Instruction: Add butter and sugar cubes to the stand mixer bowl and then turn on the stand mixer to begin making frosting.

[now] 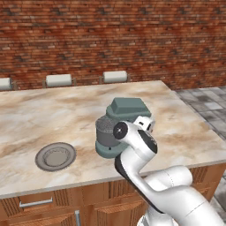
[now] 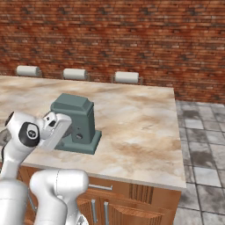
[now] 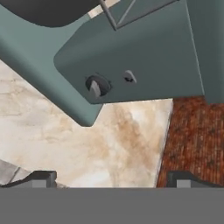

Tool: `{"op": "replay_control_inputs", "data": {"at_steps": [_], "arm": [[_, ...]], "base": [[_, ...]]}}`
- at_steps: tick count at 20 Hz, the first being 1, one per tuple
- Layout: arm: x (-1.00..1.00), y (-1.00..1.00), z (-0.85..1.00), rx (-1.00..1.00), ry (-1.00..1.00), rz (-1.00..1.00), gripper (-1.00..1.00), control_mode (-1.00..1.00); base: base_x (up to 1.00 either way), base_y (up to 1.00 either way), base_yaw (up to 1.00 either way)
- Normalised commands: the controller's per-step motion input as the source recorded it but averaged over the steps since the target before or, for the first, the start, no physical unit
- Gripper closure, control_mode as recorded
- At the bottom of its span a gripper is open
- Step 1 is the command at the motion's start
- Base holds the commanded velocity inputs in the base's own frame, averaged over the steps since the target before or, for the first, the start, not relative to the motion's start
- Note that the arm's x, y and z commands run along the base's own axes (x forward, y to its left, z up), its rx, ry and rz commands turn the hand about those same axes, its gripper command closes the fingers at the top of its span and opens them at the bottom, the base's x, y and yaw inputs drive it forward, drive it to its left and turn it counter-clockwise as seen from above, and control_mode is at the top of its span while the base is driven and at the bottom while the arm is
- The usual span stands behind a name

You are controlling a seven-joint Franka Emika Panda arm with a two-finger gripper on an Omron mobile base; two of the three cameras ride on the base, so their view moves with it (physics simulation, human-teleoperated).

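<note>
- Nearest, the gripper [image 3: 111, 179] is seen with its jaws held wide apart and nothing between them, close before the stand mixer's column.
- The stand mixer [image 1: 126, 112], dark teal-green and boxy, is stood near the counter's front edge, its knob [image 3: 96, 86] faced toward the gripper.
- The stand mixer bowl [image 1: 106, 129] is seated on its base.
- A grey plate [image 1: 55, 156] is laid leftward on the marble counter [image 1: 185, 128].
- A brick wall [image 1: 110, 35] is seen behind.
</note>
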Motion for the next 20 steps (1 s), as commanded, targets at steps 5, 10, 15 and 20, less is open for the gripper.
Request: {"op": "replay_control_inputs", "data": {"at_steps": [5,10,15,20], "arm": [[0.44,0.00,-0.19,0.00,0.02,0.00,-1.00,-1.00],[0.52,0.00,-0.22,0.00,0.03,0.00,-1.00,-1.00],[0.40,0.00,-0.12,0.00,0.04,0.00,-1.00,-1.00],[0.27,0.00,-0.17,0.00,0.04,0.00,-1.00,-1.00]], "base": [[0.00,0.00,0.00],[0.00,0.00,0.00],[0.00,0.00,0.00],[0.00,0.00,0.00]]}}
